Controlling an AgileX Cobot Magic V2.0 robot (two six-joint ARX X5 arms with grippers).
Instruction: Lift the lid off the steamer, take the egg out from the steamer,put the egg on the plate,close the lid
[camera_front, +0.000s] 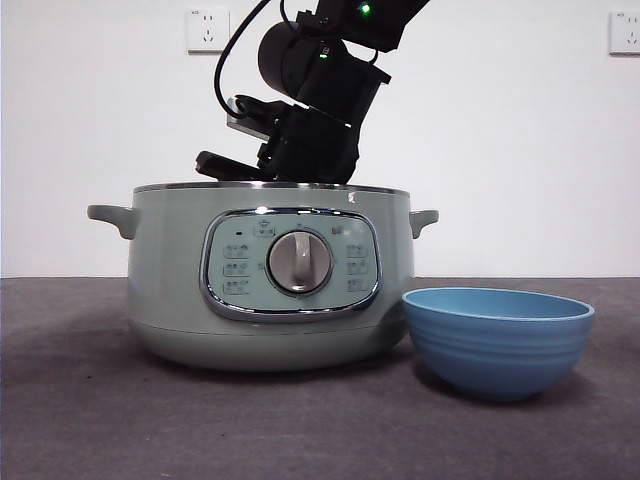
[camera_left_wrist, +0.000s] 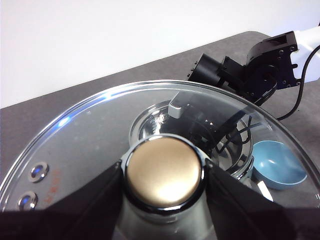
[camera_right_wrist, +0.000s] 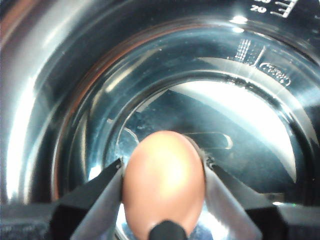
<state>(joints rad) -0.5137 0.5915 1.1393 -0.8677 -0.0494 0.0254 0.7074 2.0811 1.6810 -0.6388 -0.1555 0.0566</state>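
The sage-green steamer (camera_front: 270, 290) stands uncovered at the table's middle. The right arm (camera_front: 310, 120) reaches down into it from above. Inside the shiny inner pot (camera_right_wrist: 75, 75), my right gripper (camera_right_wrist: 164, 172) is shut on the brown egg (camera_right_wrist: 164, 185), one jaw on each side of it. My left gripper (camera_left_wrist: 163, 175) is shut on the knob (camera_left_wrist: 163, 165) of the glass lid (camera_left_wrist: 80, 140) and holds it up in the air, out of the front view. Through the glass I see the steamer and the blue plate (camera_left_wrist: 277, 167). The plate (camera_front: 497, 340) sits right of the steamer.
The steamer's side handles (camera_front: 112, 217) stick out on both sides. The plate stands very close to the steamer's right wall. Dark grey table surface (camera_front: 100, 420) spreads in front, and a white wall with sockets (camera_front: 207, 30) is behind.
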